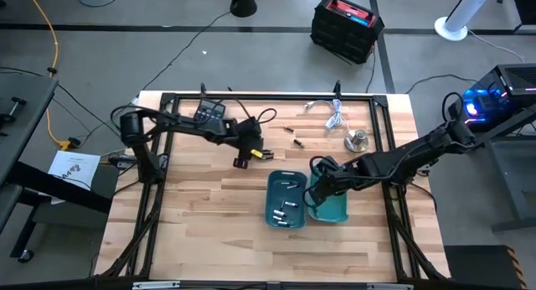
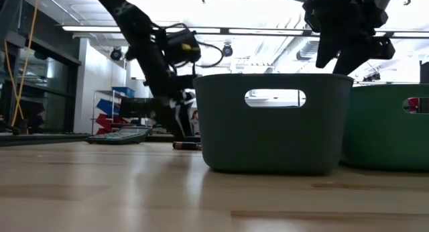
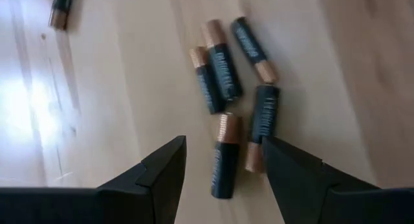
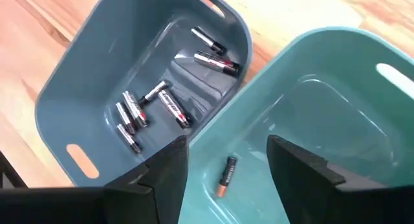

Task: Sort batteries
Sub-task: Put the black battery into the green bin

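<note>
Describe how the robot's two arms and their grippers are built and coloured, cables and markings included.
Both arms are dark, nearly black, made of slim jointed segments. The left arm carries a boxy wrist block with a looping black cable and a small yellow mark near the left gripper. The right arm looks plain black down to the right gripper. Each gripper ends in two broad, wedge-shaped matte black fingers. No lettering is readable.

Evenly lit from overhead ceiling strips (image 2: 221,32) — bright and blown out in the low view, throwing a silhouette onto the arms. Glare patch on the wooden table (image 3: 39,101) in the left wrist view; batteries (image 3: 226,88) slightly blurred — soft shadows only.
</note>
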You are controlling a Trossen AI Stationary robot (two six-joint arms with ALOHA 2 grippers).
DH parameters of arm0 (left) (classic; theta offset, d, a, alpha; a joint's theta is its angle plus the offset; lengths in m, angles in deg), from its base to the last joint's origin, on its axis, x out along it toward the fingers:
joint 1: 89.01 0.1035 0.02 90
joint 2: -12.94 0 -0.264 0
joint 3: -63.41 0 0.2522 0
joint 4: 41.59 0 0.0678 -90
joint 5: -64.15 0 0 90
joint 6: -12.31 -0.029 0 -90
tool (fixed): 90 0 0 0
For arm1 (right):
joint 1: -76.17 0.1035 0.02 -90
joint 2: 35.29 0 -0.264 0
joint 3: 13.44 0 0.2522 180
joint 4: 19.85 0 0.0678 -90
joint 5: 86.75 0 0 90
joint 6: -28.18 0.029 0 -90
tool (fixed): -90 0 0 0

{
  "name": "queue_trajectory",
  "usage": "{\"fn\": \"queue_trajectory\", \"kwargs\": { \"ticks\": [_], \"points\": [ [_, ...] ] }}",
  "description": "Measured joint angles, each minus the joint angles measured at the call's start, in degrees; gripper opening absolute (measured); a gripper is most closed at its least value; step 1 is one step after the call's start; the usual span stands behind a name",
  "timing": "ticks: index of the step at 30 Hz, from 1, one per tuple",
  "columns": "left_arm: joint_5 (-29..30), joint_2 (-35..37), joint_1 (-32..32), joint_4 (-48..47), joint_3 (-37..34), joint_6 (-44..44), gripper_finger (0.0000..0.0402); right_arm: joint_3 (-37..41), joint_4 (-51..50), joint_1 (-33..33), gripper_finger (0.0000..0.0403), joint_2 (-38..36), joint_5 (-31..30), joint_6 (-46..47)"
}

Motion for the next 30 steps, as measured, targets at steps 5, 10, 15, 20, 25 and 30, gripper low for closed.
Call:
{"fn": "queue_trajectory", "kwargs": {
  "ticks": [5,10,15,20,25,30],
  "points": [
    [-1.67,-2.44,2.34,1.42,0.31,3.39,0.0180,0.00,0.95,0.00,0.0203,0.00,-1.22,0.36],
    [-6.42,-3.45,3.53,-0.89,0.11,5.05,0.0156,-0.01,1.65,0.00,0.0203,0.00,-1.80,0.22],
    [-7.06,-4.55,3.50,-1.95,0.29,6.96,0.0117,-0.01,1.81,0.00,0.0203,0.00,-2.43,0.20],
    [-5.91,-2.34,3.01,-3.96,0.11,13.59,0.0030,-0.02,1.86,0.00,0.0203,0.00,-2.43,0.22],
    [-5.65,8.73,4.06,-4.79,0.09,19.95,0.0030,0.00,1.89,0.02,0.0203,0.00,-2.96,-0.31],
    [-10.19,16.49,1.70,1.95,-0.01,22.44,0.0030,-0.76,1.01,0.02,0.0203,-1.56,-7.78,-2.72]
  ]
}}
